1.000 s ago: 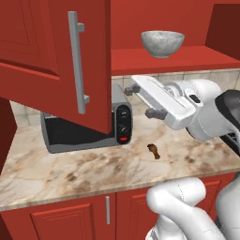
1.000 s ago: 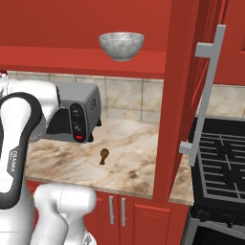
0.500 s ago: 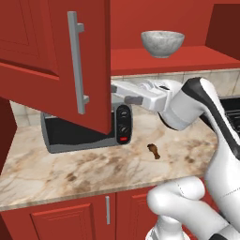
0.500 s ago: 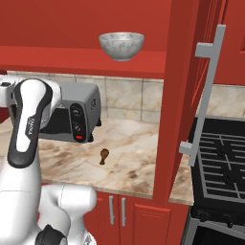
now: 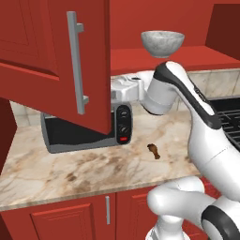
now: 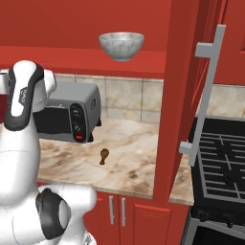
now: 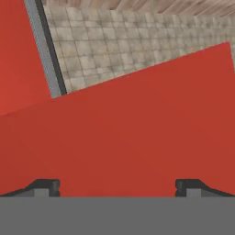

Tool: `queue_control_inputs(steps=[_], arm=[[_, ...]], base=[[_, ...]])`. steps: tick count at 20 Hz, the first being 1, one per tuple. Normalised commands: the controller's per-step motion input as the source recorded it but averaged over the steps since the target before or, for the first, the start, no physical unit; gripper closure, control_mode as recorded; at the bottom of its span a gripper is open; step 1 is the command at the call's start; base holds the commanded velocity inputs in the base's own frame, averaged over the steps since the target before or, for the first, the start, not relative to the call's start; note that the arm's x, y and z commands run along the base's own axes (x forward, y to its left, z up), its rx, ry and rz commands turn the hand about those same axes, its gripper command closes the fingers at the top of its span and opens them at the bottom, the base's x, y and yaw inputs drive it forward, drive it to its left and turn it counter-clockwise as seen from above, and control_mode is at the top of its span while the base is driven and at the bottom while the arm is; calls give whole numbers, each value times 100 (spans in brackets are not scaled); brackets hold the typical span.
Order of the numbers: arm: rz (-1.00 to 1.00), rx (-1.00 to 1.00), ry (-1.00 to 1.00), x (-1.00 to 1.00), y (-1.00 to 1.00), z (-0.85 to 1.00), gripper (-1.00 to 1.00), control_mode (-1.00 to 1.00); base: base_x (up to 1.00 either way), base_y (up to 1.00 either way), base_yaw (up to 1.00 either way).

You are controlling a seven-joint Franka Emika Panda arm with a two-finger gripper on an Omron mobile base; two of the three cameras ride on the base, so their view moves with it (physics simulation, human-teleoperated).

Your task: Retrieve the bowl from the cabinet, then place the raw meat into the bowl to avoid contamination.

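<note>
Claw [image 7: 117, 186] spread wide, holding nothing, facing the red door [image 7: 137, 133] of the cabinet [image 5: 56, 61]. Bowl [image 5: 162, 43] upright on the open cabinet shelf [image 5: 187, 61]. Drumstick [image 5: 153, 150] on the worktop [image 5: 70, 164] near its front edge, just right of the toaster oven [image 5: 89, 136].

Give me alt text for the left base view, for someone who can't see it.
A white robot arm reaches left behind the open door of a red wall cabinet, where a gray bowl sits on the shelf. Below, a small piece of raw meat lies on the marble counter beside a toaster oven.
</note>
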Motion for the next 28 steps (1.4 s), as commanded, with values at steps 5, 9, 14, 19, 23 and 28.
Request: queue_control_inputs(steps=[5,9,14,19,23,28], arm=[[-3,-21,12,5,69,0,-100,-100],[-9,-18,8,0,78,0,-100,-100],[-5,-17,9,-2,93,0,-100,-100],[-7,-16,7,1,87,0,-100,-100],[-11,-13,4,1,66,0,-100,-100],[-10,-9,1,2,48,-1,-100,-100]], base=[[0,0,0],[0,0,0],[0,0,0],[0,0,0],[0,0,0],[0,0,0]])
